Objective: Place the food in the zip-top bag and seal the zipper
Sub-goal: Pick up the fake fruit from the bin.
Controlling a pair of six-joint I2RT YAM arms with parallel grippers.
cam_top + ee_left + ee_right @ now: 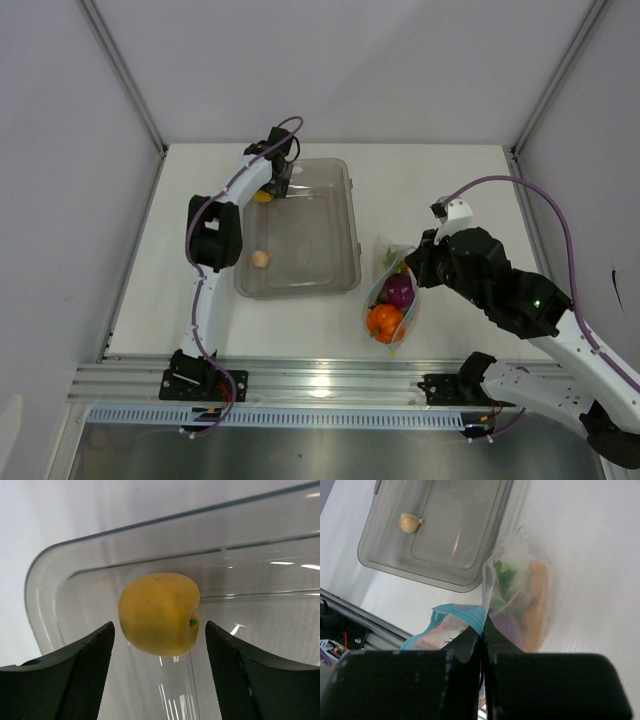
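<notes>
A yellow bell pepper lies in the far-left corner of the clear grey tray [45,600]. My left gripper [160,650] stands open around it, one finger on each side, neither touching it. From above, the bell pepper peeks out beside the left gripper [272,186]. The zip-top bag [392,295] lies right of the tray, holding an orange vegetable [384,320], a purple onion [399,291] and a green sprig [390,258]. My right gripper [483,630] is shut on the bag [520,595] at its mouth, by the light blue zipper [465,612].
A small beige piece [260,259] lies alone on the tray floor, also seen as the beige piece [409,522]. The tray's rim [352,215] stands close to the bag. The metal rail [320,385] with both arm bases runs along the near edge.
</notes>
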